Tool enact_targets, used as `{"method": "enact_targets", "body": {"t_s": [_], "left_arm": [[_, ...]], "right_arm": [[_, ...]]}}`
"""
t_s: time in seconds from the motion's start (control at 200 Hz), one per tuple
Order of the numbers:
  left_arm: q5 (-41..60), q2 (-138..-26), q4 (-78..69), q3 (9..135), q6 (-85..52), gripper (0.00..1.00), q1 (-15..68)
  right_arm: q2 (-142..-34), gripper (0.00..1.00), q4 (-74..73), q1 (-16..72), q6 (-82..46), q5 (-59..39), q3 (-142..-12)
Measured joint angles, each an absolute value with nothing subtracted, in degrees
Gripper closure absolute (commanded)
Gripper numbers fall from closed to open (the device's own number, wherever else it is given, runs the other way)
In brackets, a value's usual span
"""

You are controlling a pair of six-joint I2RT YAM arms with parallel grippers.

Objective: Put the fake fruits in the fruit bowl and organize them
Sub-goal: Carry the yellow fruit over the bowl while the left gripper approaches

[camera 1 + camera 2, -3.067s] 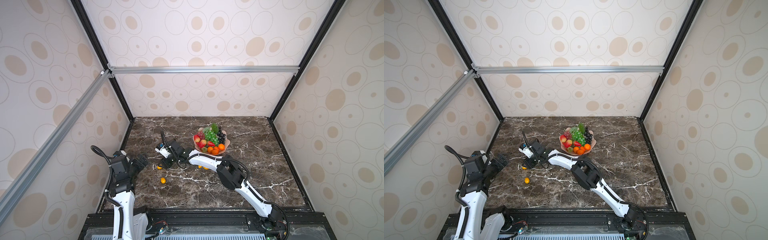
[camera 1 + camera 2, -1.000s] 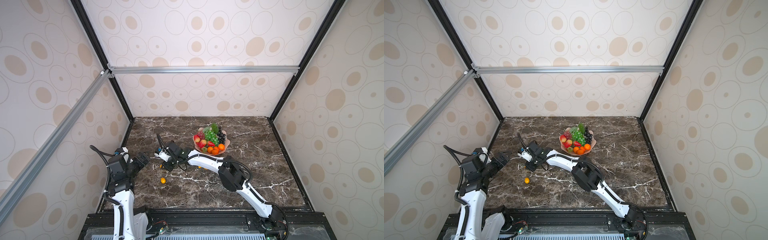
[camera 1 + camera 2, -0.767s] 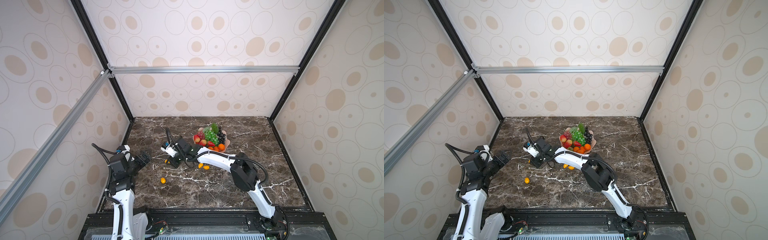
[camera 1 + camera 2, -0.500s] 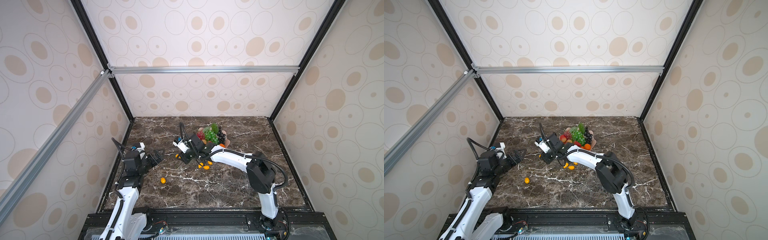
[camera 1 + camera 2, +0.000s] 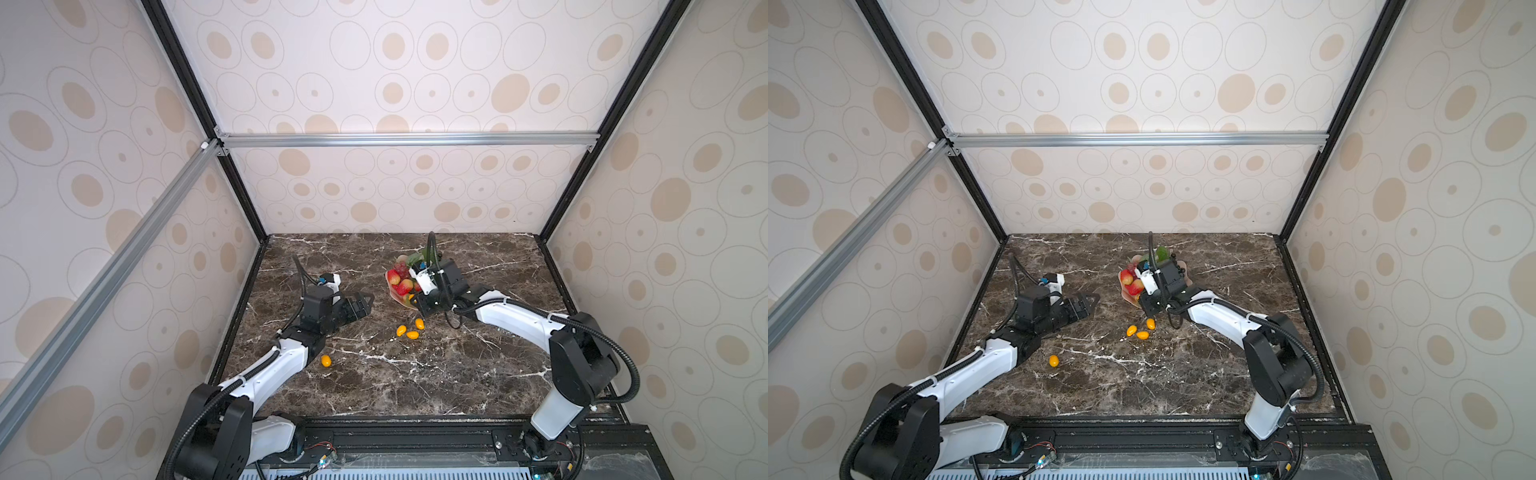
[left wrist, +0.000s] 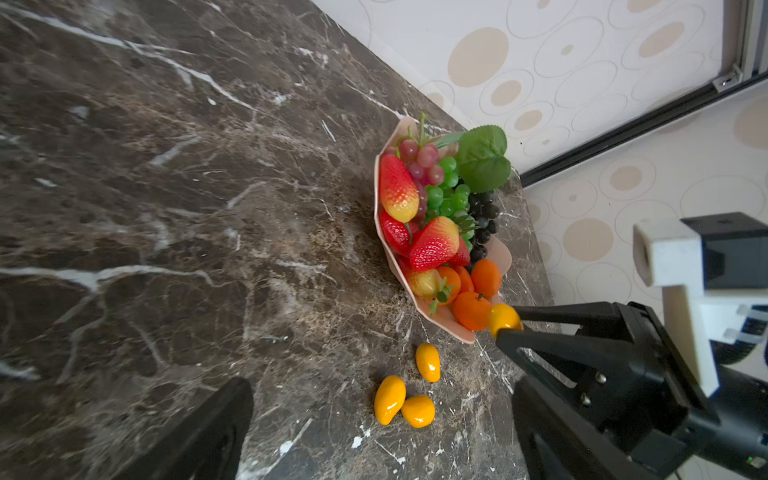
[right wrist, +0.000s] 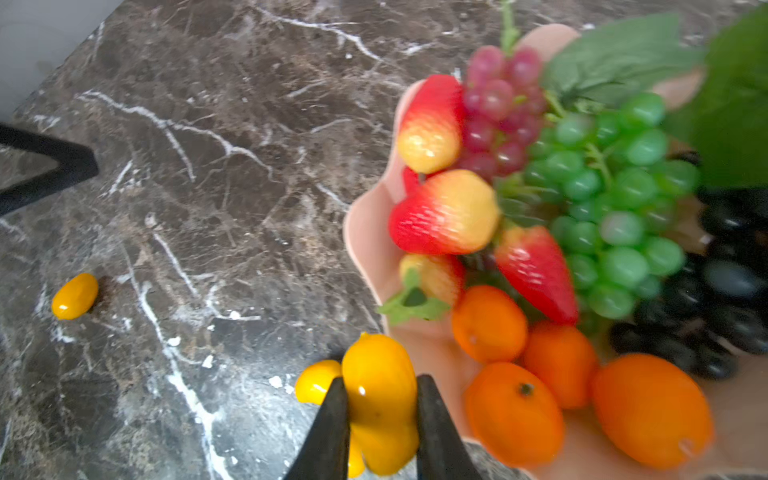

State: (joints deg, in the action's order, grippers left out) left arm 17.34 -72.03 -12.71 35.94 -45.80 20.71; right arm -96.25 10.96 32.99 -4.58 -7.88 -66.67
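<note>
In both top views the fruit bowl (image 5: 394, 296) (image 5: 1126, 296) sits just below the middle of the frame on the dark marble table (image 5: 374, 382), with much of it hidden there by the right arm's wrist. The right gripper (image 7: 380, 380) is clenched on a small yellow oval (image 7: 380, 407). The left wrist view shows that oval (image 6: 500, 318) pinched at the fingertips right at the bowl's pink rim (image 6: 440, 322), beside a tangerine (image 6: 471, 309). The bowl holds strawberries (image 7: 444, 216), more tangerines (image 7: 652, 409), green grapes (image 7: 615, 183), red grapes (image 7: 498, 104), black grapes (image 7: 731, 282) and a green leaf (image 6: 484, 158). Three loose ovals (image 5: 411, 330) (image 5: 1142, 330) lie close together on the table just below the bowl in the top views. A fourth oval (image 5: 326, 360) (image 5: 1054, 360) lies well apart, toward the lower left, next to the left arm's white forearm. The left gripper (image 5: 363, 307) (image 5: 1091, 306) is left of centre with its jaws spread wide, grasping nothing and pointing toward the bowl.
</note>
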Motion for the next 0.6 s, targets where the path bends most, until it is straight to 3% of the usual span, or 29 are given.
{"method": "enact_targets", "body": {"t_s": [0.3, 0.6], "left_arm": [[13.13, -81.36, -14.06, 43.68, -45.15, 0.02, 28.51], [11.35, -88.95, -13.56, 50.89, -43.4, 0.02, 32.45]], "right_arm": [[-95.72, 0.77, 13.41, 23.55, -6.87, -5.56, -67.77], [-102.39, 0.77, 17.02, 22.11, -7.27, -6.2, -76.53]]}}
